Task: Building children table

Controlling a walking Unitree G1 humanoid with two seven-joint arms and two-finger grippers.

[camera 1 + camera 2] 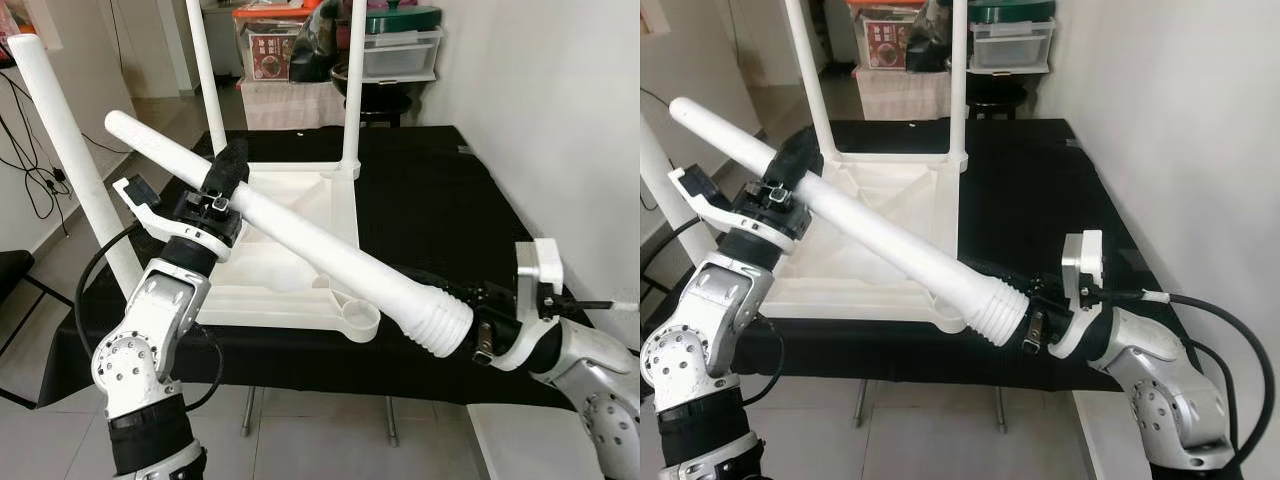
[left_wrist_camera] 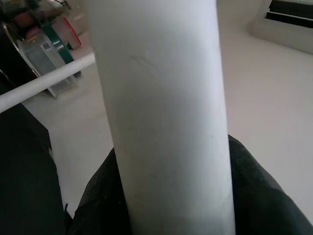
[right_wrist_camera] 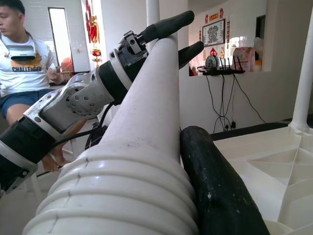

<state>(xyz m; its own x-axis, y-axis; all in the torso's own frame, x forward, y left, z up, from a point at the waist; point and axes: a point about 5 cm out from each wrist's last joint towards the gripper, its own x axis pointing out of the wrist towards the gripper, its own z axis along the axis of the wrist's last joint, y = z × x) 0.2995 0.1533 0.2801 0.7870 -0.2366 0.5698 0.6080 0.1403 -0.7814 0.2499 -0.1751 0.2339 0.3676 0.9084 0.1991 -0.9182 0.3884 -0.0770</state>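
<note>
Both grippers clamped one white leg (image 1: 300, 235) above the upturned tabletop (image 1: 290, 215): left gripper (image 1: 228, 172) mid-shaft, right gripper (image 1: 1015, 290) at its ribbed end, to the right of the corner socket (image 1: 358, 318).

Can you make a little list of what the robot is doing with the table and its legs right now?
Table: white table top upside down on the black cloth
Legs already on: three, standing up
Loose leg: white leg held slanting over the table top
Left gripper: shut on the loose leg, partway along
Right gripper: shut on the leg's ribbed end
Empty socket: round corner hole just left of the ribbed end
</note>
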